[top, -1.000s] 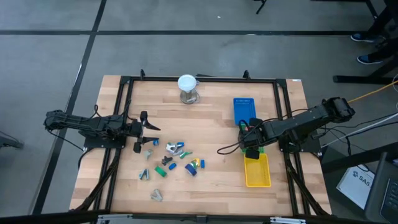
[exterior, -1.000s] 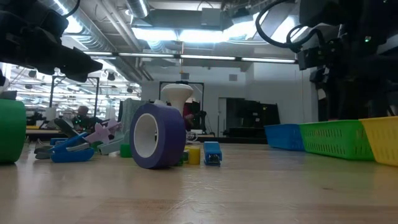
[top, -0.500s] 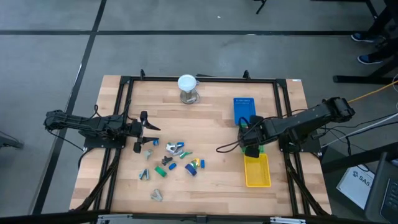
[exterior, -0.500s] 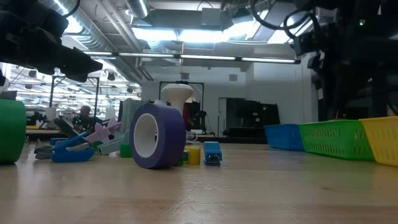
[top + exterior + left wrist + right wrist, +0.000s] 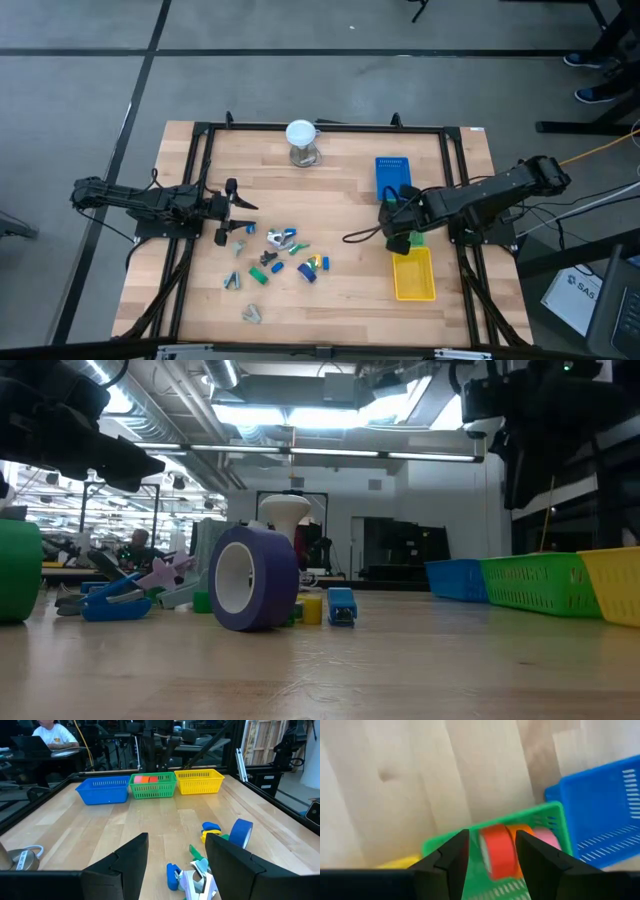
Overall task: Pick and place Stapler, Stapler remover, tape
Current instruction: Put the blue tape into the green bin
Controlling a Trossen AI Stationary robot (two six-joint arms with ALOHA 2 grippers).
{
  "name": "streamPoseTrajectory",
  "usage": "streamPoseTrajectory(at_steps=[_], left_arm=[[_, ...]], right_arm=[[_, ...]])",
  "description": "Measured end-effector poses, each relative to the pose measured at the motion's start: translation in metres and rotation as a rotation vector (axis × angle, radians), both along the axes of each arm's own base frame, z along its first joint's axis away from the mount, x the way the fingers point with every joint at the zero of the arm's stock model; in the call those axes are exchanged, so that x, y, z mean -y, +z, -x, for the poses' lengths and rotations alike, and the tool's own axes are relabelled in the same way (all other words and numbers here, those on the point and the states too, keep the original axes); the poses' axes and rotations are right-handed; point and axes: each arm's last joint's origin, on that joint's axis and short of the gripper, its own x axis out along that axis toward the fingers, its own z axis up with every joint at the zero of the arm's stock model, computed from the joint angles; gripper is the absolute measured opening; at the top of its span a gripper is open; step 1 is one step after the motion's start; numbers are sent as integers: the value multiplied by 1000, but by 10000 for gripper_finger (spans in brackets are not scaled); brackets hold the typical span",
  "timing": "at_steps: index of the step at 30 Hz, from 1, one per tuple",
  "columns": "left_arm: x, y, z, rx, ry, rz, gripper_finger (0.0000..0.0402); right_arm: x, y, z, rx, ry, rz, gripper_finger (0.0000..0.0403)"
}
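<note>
Beneath our right end effector (image 5: 490, 857) we see red tape (image 5: 497, 851), orange and pink pieces in a green basket (image 5: 542, 817); blue basket (image 5: 600, 815) beside.

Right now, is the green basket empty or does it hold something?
Not empty. The green basket holds tape rolls: the right wrist view shows red, orange and pink ones inside, and the left wrist view shows orange and red above its rim.

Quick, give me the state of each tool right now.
Left tool: open, holding nothing, above the scattered items.
Right tool: fingers apart, empty, above the green plastic basket that holds the red tape roll.
</note>
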Motion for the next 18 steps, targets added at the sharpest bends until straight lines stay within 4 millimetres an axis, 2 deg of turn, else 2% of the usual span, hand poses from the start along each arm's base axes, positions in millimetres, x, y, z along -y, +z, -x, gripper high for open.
streamPoseTrajectory(at_steps=[8, 18], left_arm=[[0, 0, 0, 0, 0, 0, 196], [0, 0, 0, 0, 0, 0, 196]], right_arm=[[-14, 2, -15, 151, 56, -44, 165], [-34, -15, -38, 232, 116, -67, 165]])
